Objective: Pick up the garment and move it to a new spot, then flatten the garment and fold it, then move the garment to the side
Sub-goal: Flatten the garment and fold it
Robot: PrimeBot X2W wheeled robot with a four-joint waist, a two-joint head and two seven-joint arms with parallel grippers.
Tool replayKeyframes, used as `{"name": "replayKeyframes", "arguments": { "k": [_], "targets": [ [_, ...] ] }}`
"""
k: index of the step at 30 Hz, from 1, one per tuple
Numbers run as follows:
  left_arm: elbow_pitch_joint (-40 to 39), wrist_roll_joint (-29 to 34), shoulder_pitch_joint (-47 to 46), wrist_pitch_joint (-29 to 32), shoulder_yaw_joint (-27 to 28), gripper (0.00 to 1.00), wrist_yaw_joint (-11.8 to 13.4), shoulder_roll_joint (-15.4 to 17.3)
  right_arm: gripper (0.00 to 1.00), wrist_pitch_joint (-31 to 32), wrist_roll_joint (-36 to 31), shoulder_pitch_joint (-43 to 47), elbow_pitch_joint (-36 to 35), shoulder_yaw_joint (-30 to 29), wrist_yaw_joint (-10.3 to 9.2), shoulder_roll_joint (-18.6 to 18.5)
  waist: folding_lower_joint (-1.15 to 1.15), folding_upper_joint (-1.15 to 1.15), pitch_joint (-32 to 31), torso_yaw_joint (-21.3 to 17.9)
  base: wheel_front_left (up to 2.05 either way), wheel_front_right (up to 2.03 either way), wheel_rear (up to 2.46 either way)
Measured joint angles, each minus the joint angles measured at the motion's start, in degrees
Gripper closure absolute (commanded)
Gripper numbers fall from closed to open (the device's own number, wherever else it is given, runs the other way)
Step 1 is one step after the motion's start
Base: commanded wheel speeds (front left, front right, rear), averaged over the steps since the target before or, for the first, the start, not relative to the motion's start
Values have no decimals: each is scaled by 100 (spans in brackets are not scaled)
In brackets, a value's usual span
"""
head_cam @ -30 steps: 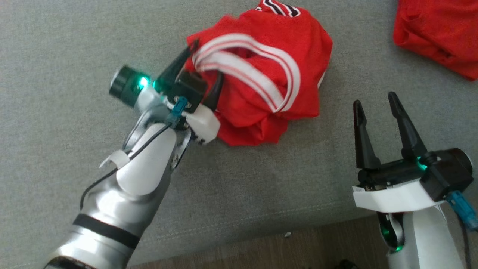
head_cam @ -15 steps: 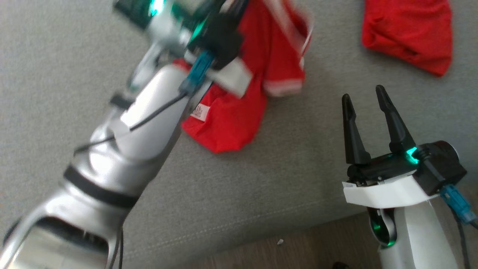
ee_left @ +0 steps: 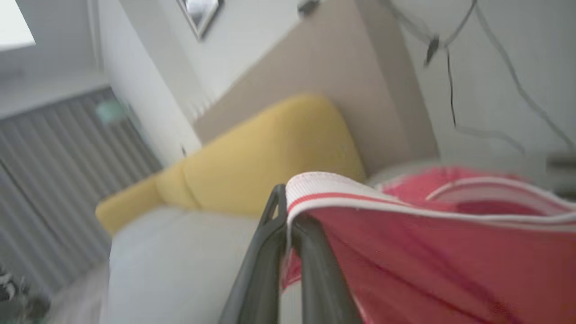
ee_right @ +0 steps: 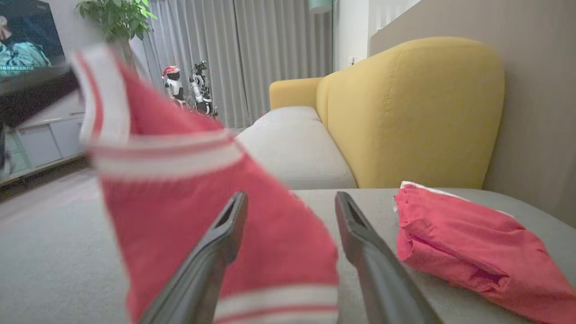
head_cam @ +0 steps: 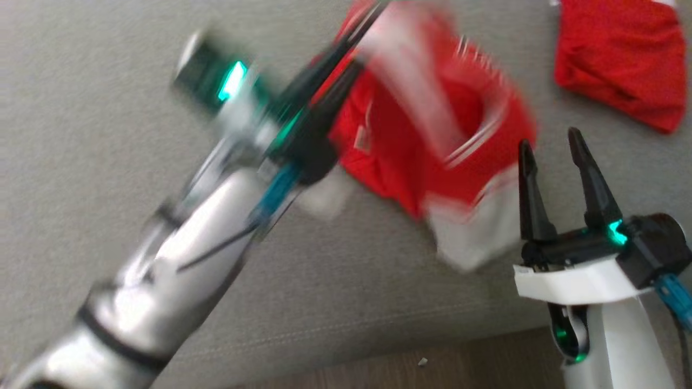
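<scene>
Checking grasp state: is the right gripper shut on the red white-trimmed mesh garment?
No: the right gripper has its fingers spread apart, while the red white-trimmed mesh garment hangs pinched in the left gripper.

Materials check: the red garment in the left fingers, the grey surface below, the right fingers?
Garment: thin, limp red cloth, probably synthetic jersey; white ribbed-looking trim with red stripes. Grey surface: matte woven upholstery, stitched seam near its edge. Right gripper fingers: dark, matte, likely moulded plastic.
</scene>
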Motion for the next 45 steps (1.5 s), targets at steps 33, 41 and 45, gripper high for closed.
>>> {"name": "replayKeyframes", "arguments": {
  "k": [33,41,45],
  "targets": [
    [989,-2153,3894,26,2038,0,-353,-322,0,0,-261,419,-59,-187,0,0,0,0,-60,1164,0,0,0],
    [1605,-2443,3545,359,1322,0,-1054,-554,0,0,-265,393,-60,-171,0,0,0,0,19,1215,0,0,0],
    [2139,-2447,2893,344,1071,0,-1154,-655,0,0,-265,319,-59,-59,0,0,0,0,61,1100,0,0,0]
  ]
}}
